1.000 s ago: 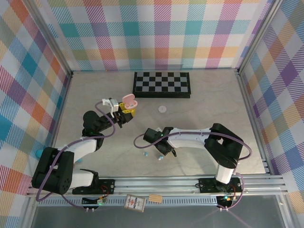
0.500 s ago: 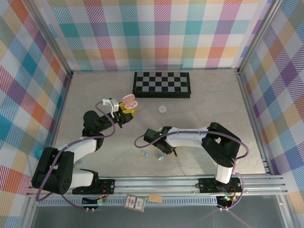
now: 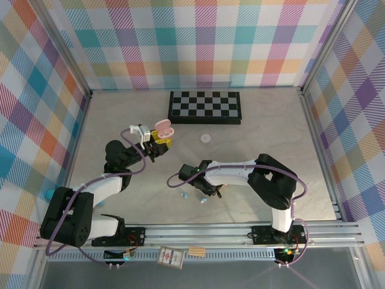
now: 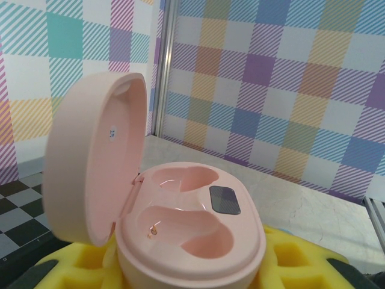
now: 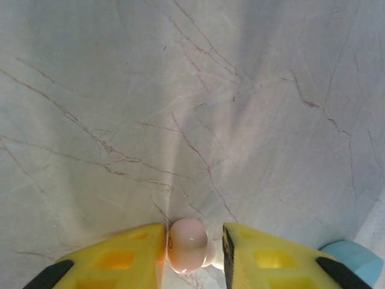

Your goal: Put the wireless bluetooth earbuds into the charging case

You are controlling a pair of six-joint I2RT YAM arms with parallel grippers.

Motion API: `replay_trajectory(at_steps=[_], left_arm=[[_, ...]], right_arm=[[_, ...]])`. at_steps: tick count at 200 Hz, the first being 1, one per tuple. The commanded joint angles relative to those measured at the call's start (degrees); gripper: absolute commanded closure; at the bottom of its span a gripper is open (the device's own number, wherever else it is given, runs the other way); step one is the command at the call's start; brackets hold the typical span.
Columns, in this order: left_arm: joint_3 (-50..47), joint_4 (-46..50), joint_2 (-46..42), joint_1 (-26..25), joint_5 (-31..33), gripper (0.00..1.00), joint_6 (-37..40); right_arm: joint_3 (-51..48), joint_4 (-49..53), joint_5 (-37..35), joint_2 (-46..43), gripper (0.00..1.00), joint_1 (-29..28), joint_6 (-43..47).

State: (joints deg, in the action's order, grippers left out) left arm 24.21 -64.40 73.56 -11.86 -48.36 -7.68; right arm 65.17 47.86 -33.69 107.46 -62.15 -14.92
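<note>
Top external view: the left gripper (image 3: pixel 159 140) is holding the pink charging case (image 3: pixel 163 127) up left of the table's (image 3: pixel 271 132) centre, and the right gripper (image 3: pixel 210 194) is reaching down to the table near its front edge.
Left gripper: its yellow pads (image 4: pixel 295 259) are sitting narrow against the sides of the case body, clamping it upright.
Charging case look: it is a smooth pale pink pebble that is standing open, with its lid (image 4: pixel 96 156) hinged up on the left. Two kidney-shaped wells are lying bare in the body, and a small dark rectangular window (image 4: pixel 224 200) is sitting between them.
Right gripper: in its wrist view the gripper (image 5: pixel 194 244) is standing narrow, with the pink earbud (image 5: pixel 186 244) filling the gap between the two yellow pads (image 5: pixel 120 256) and seeming to touch both.
Pink earbud look: it is a tiny glossy rounded bud with a paler stub on its right side, resting on the marbled table.
Other earbuds: one teal earbud (image 3: pixel 185 195) and a second teal earbud (image 3: pixel 203 200) are lying on the table just beside the right gripper, well apart from the case.
Right wrist corner: a teal rounded piece (image 5: pixel 352 257) is showing just beside the right pad.
Surroundings: a checkerboard (image 3: pixel 204 106) is lying at the far edge, with a white disc (image 3: pixel 206 138) near it.
</note>
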Motion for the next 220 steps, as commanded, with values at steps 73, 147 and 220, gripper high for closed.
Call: replay_trajectory(at_steps=[73, 147, 220], left_arm=[[1.4, -0.3, -1.3, 1.0, -0.5, 0.71, 1.4], [1.7, 0.6, -1.5, 0.9, -0.6, 0.71, 1.8], [1.5, 0.5, -2.0, -2.0, 0.4, 0.71, 2.2]], right_arm=[[-0.8, -1.2, 3.8, -4.1, 0.79, 2.4, -1.1], [-10.7, -14.1, 28.5, -25.6, 0.8, 16.0, -7.1], [-19.2, -26.9, 63.3, -38.8, 0.8, 35.6, -19.0]])
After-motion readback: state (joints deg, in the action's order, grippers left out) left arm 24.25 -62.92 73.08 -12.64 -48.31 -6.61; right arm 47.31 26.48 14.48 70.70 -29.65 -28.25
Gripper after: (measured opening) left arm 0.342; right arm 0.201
